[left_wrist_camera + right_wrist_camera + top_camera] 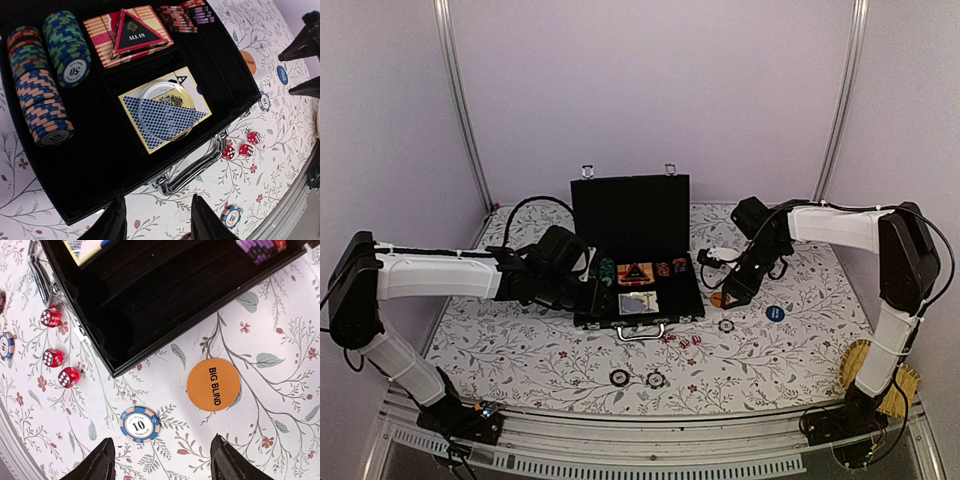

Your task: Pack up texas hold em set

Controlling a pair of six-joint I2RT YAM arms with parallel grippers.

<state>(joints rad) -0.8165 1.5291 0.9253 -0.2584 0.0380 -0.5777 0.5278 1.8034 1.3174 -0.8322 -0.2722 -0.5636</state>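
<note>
Beneath my right gripper [162, 462], fingers spread and empty, the orange disc [213, 385] marked BIG BLIND lies on the table [280, 440] with a blue-white chip [140, 424] near it. I hover here, I judge, because these loose pieces are closest to collect. Three red dice [52, 357] wait beside the open briefcase [165, 342]. My left gripper [157, 220], equally spread and empty, hangs over the silver handle [192, 170], probably to steady the case. Stacked chips [40, 95], cards [165, 115] and the triangle [135, 32] already sit inside.
</note>
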